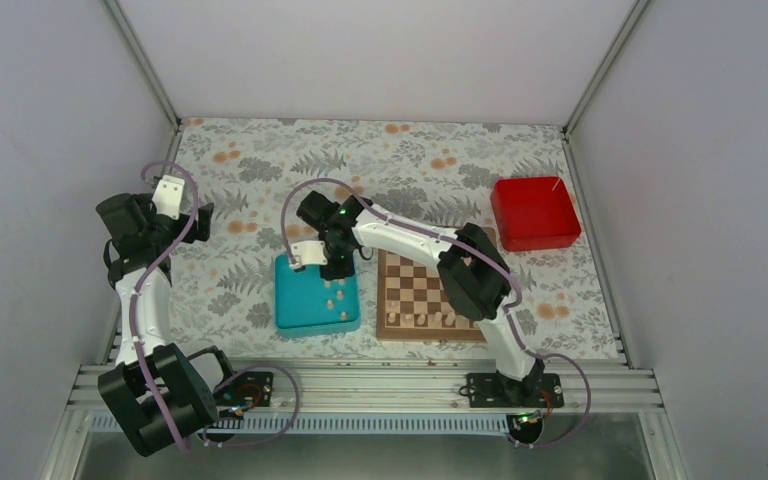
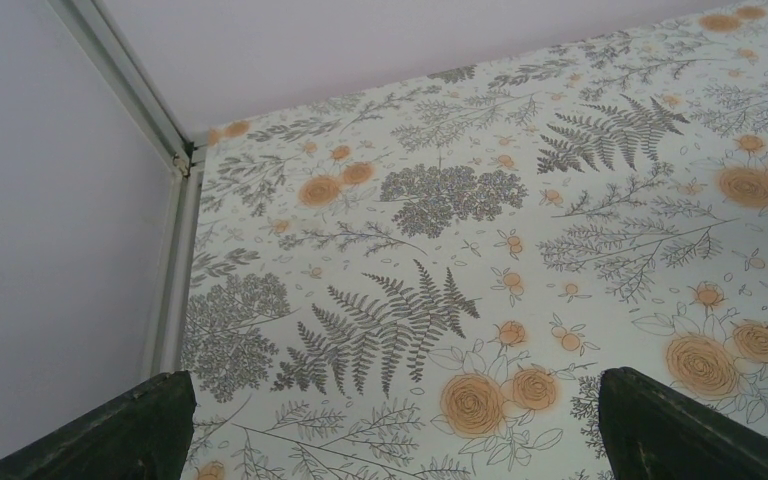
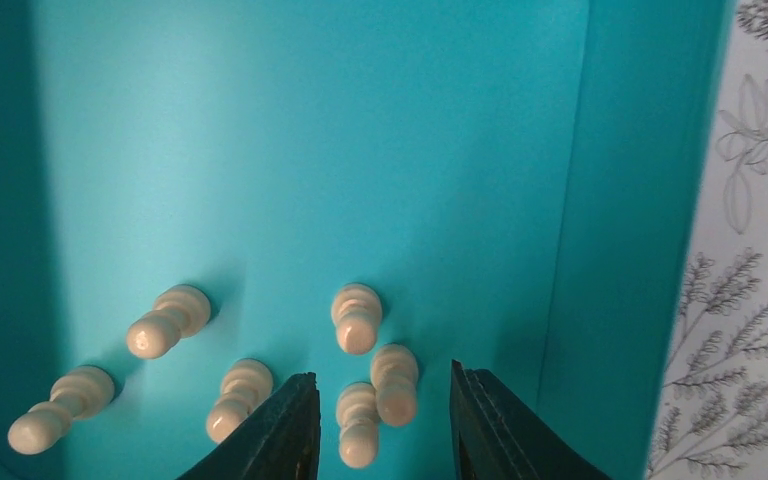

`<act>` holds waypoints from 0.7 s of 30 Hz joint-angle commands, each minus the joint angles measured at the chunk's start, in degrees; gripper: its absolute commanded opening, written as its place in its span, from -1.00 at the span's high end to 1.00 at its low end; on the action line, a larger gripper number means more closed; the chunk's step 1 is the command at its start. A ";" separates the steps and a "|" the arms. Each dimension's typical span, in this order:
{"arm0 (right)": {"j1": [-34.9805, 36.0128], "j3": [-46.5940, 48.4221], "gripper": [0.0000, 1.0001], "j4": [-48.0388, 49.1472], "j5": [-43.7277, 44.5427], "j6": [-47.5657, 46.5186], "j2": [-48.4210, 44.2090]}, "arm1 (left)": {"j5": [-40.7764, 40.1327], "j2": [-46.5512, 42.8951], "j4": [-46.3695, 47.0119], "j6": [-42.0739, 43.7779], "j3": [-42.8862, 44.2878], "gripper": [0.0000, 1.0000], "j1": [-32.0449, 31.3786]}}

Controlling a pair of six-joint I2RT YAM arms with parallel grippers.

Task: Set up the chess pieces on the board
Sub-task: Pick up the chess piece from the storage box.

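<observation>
The board point(image 1: 430, 285) lies just right of my right gripper point(image 3: 380, 385). A few pale pieces point(image 1: 421, 320) stand on its near row, so I judge the setup is under way. The tray point(image 3: 260, 150) sits directly under that gripper because it holds the loose stock, six more pieces in view. The jaws point down, part-spread, straddling two close together. They pinch nothing, and I see no contact. I judge a double pick is the risk. Far to the left, my left gripper point(image 2: 395, 380) hangs spread wide over the cloth point(image 2: 390, 200), empty and parked out of the way.
</observation>
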 commanded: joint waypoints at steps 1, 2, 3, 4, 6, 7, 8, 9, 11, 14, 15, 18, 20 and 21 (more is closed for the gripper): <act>1.06 1.37 0.28 -1.35 -2.17 -1.50 1.74 | 1.91 -0.12 1.20 0.45 0.20 -1.00 0.44; 1.24 1.35 0.28 -1.29 -2.16 -1.53 2.02 | 1.96 -0.17 1.13 0.46 0.22 -1.00 0.38; 1.38 1.35 0.28 -1.33 -2.16 -1.61 2.33 | 1.91 -0.14 1.11 0.42 0.28 -1.00 0.39; 1.56 1.33 0.28 -1.21 -2.01 -1.63 2.61 | 1.91 -0.19 1.16 0.46 0.22 -1.00 0.44; 1.62 1.14 0.28 -0.55 -1.98 -1.63 2.90 | 1.87 -0.24 1.12 0.46 0.22 -1.00 0.44; 1.71 1.20 0.28 -0.45 -2.09 -1.71 3.14 | 1.91 -0.24 1.11 0.47 0.24 -1.00 0.43; 1.71 1.22 0.28 -0.27 -2.05 -1.65 3.35 | 1.95 -0.24 1.11 0.47 0.22 -1.00 0.43; 1.72 1.12 0.27 0.11 -2.03 -1.57 3.32 | 1.96 -0.16 1.15 0.47 0.22 -1.00 0.40; 1.78 0.85 0.27 0.57 -2.07 -1.68 3.48 | 2.04 -0.07 1.11 0.47 0.20 -1.00 0.44; 1.80 0.26 0.28 0.96 -1.73 -1.79 3.66 | 2.04 -0.04 1.15 0.47 0.22 -1.00 0.41; 1.81 0.11 0.28 1.12 -1.67 -1.81 3.78 | 2.04 -0.01 1.11 0.47 0.22 -1.00 0.44; 1.80 0.03 0.31 1.23 -2.01 -1.89 4.16 | 2.00 0.15 1.08 0.51 0.26 -1.00 0.42; 1.80 0.13 0.31 1.26 -2.13 -1.98 4.36 | 1.96 0.22 0.94 0.54 0.31 -1.00 0.38; 1.80 0.01 0.30 1.57 -2.08 -1.92 4.33 | 1.95 0.04 0.93 0.55 0.27 -1.00 0.43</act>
